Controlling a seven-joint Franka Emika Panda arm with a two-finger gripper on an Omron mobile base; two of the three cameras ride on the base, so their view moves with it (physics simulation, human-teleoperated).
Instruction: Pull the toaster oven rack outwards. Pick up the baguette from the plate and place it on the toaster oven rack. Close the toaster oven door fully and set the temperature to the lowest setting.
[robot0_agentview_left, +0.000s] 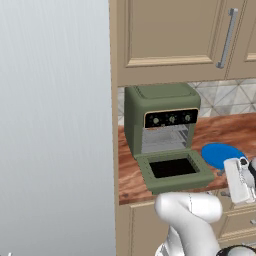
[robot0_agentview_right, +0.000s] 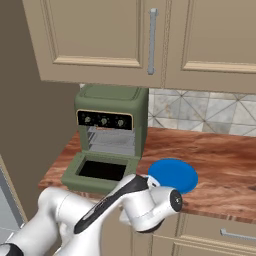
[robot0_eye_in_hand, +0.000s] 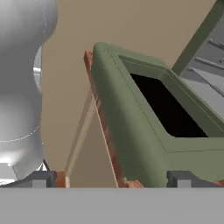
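The olive-green toaster oven (robot0_agentview_left: 160, 107) stands on the wooden counter by the left wall. Its door (robot0_agentview_left: 175, 171) lies open and flat, reaching the counter's front edge. The grey wire rack (robot0_agentview_left: 165, 141) sits inside the cavity. To the right of the door lies the blue plate (robot0_agentview_left: 222, 154), its top bare; the baguette is out of view. My gripper (robot0_eye_in_hand: 113, 179) is open with nothing between its fingers. It faces the door (robot0_eye_in_hand: 144, 127) from close by, just off the door's front edge. The white hand (robot0_agentview_left: 237, 180) hangs at the counter's front, right of the door.
A tall grey panel (robot0_agentview_left: 55, 125) fills the left. Beige wall cabinets (robot0_agentview_right: 150, 40) hang above the oven. The wooden counter (robot0_agentview_right: 220, 160) runs on to the right of the plate (robot0_agentview_right: 172, 175). Drawers (robot0_agentview_right: 225, 232) sit below the counter edge.
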